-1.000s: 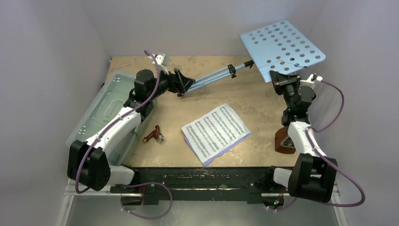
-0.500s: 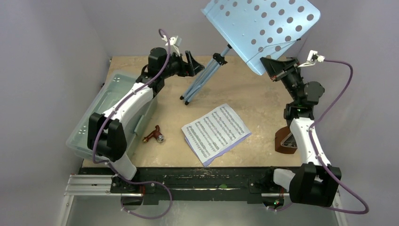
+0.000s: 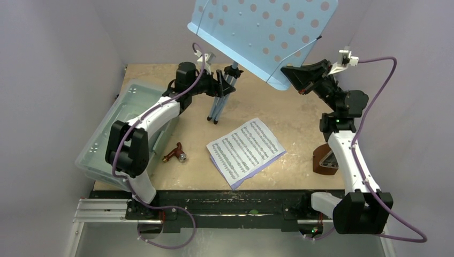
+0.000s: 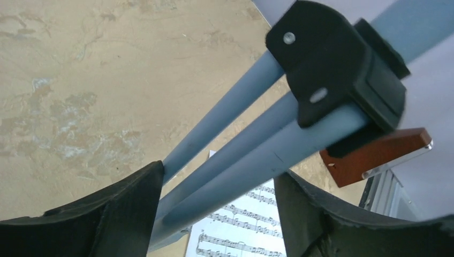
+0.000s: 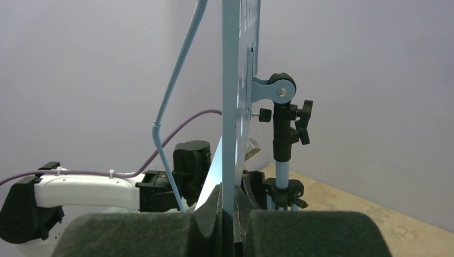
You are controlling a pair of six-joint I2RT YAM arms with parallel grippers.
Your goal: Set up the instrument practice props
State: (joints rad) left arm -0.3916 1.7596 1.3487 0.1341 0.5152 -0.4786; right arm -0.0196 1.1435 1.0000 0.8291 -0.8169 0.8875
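Observation:
The light-blue music stand stands nearly upright at the back of the table, its perforated desk [image 3: 262,32] high up and its folded legs [image 3: 216,110] touching the table. My left gripper [image 3: 224,85] is still open around the bunched legs [image 4: 257,155] just below the black collar [image 4: 342,69]. My right gripper [image 3: 286,75] is shut on the desk's lower edge [image 5: 234,107], seen edge-on between my pads. The sheet-music pages [image 3: 245,151] lie flat at centre front. The brown metronome [image 3: 324,159] sits at the right, partly hidden by my right arm.
A large clear lidded box [image 3: 115,134] lies along the left side. A small brown and silver piece [image 3: 175,154] lies beside it. Lilac walls close in at the left, back and right. The stand's post [image 5: 282,166] rises left of my right fingers.
The stand swung from lying nearly flat to almost upright. My right gripper lifted the desk up and leftward. My left gripper moved back and right with the legs.

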